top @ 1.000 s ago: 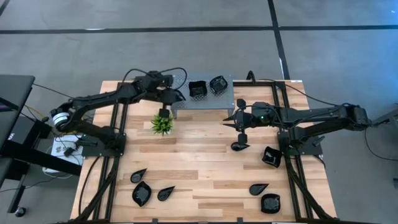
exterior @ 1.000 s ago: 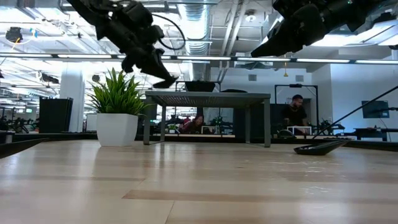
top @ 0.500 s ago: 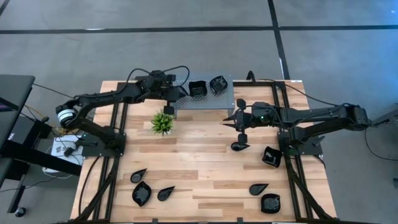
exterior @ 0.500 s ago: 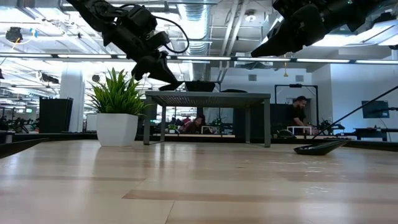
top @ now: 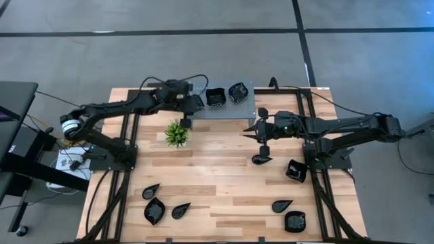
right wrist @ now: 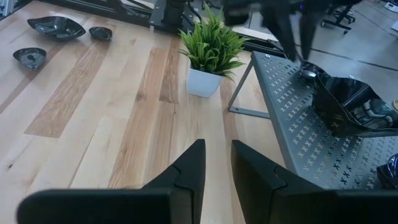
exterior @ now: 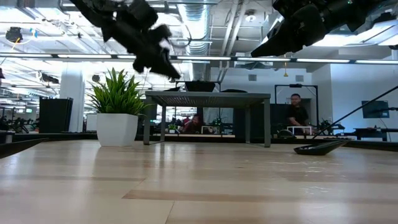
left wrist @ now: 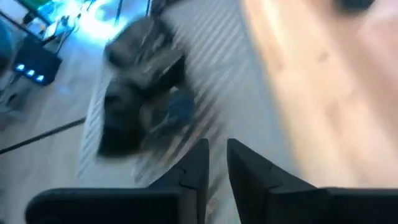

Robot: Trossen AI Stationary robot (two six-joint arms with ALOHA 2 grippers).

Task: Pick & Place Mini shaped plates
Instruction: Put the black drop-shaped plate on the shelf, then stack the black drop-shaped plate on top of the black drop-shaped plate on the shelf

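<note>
Wood table (top: pixel 217 179) w/ plates (top: pixel 154 211), open-plan office behind.

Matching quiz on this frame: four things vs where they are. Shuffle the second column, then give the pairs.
1. left pincer
2. right pincer
3. green plant
4. squarish black plate

A. resting on top of the grey stand
B. standing on the table by the stand's left end
C. in the air over the stand's left end
D. in the air over the table, right of the stand

Pairs: 1-C, 2-D, 3-B, 4-A
</note>
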